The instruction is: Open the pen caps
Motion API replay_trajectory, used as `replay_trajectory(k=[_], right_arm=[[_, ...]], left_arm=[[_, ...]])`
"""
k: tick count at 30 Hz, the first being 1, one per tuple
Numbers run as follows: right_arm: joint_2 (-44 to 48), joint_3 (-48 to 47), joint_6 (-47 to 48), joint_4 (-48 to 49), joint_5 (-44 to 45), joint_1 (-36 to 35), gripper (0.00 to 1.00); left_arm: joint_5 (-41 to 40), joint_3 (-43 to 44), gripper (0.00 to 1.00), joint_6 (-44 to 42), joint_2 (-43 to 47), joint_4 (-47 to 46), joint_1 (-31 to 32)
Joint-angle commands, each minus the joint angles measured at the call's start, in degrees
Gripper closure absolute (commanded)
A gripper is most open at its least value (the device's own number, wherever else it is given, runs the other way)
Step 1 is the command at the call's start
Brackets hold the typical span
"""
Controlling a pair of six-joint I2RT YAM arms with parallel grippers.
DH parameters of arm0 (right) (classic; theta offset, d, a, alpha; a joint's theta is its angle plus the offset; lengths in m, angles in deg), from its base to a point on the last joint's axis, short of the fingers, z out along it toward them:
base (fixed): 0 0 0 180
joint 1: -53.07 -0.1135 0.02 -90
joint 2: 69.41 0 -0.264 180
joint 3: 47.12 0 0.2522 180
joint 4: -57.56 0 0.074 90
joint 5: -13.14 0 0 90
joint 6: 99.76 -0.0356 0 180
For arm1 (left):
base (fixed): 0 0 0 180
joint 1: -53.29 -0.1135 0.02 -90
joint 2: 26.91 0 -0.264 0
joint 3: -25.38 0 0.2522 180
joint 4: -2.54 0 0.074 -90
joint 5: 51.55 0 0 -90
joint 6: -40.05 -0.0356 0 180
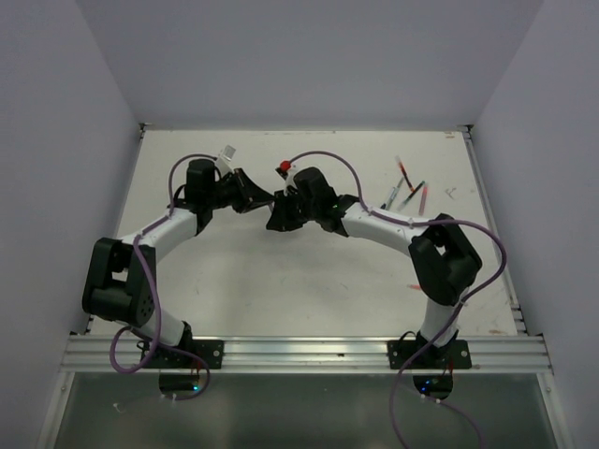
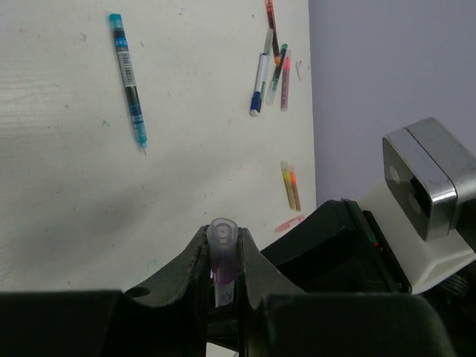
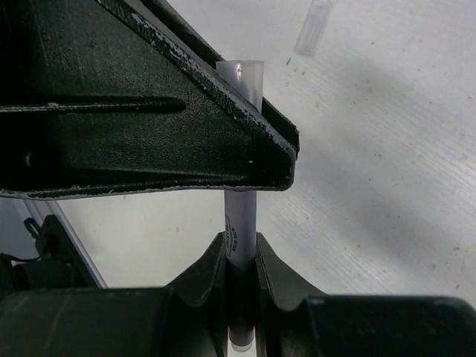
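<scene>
My two grippers meet above the back middle of the table, left gripper (image 1: 259, 199) against right gripper (image 1: 280, 210). In the left wrist view the left gripper (image 2: 223, 251) is shut on the translucent purple-grey pen cap (image 2: 222, 239), whose round end points toward the camera. In the right wrist view the right gripper (image 3: 242, 256) is shut on the pale purple-grey pen (image 3: 242, 223). The pen runs up behind the left gripper's black finger (image 3: 186, 126), and the cap's end (image 3: 244, 74) shows beyond it. Cap and pen body lie in one line.
A teal pen (image 2: 128, 80) lies alone on the white table (image 2: 74, 186). Several pens (image 1: 408, 189) are scattered at the back right. A yellow-orange pen (image 2: 290, 186) and a pink cap (image 2: 288, 223) lie near the wall, a clear cap (image 3: 312, 30) beyond the grippers.
</scene>
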Motion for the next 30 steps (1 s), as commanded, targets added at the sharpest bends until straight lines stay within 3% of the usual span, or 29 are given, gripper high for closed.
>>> replay_trajectory(k=[1,5,8,13,14,15,18,23,30], right_arm=[[1.95,-1.49,5.99,-4.35,15.44,-1.9,1.0],[4.77,2.73,12.42,-6.48,32.69,-7.07,1.0],[5.39,5.37,14.19,-6.84,38.19,-9.9,1.0],[8.02,8.8,12.01,-5.87,32.76,-9.91,1.0],[8.37,9.07,10.95,-5.43,30.4,-8.6,1.0],[8.81,10.55,9.55,-4.47,22.02,-7.37,1.0],[9.96,12.93,3.57,-0.86,15.54,-2.89,1.0],[7.33,9.0,0.22,-10.25,20.79,-1.21,1.0],[3.46,7.41,-1.81,-14.13,27.99,-1.21,1.0]], left_arm=[[-3.44,2.81,1.0,-1.08,-0.29,6.25,-0.21],[-9.68,9.15,1.0,-0.38,-3.54,14.78,-0.3],[-11.89,12.58,1.0,1.73,-5.92,15.76,-0.56],[-12.33,11.98,1.0,1.29,-6.28,13.58,-0.91],[-11.37,9.36,1.0,1.47,-5.32,11.04,-1.09],[-9.01,8.38,1.0,1.47,-4.97,5.88,-1.27],[-12.05,8.1,1.0,-6.05,-3.3,11.69,-1.18],[-25.56,6.88,1.0,-15.58,1.09,26.72,0.93],[-38.33,0.63,1.0,-15.93,3.3,31.48,6.63]])
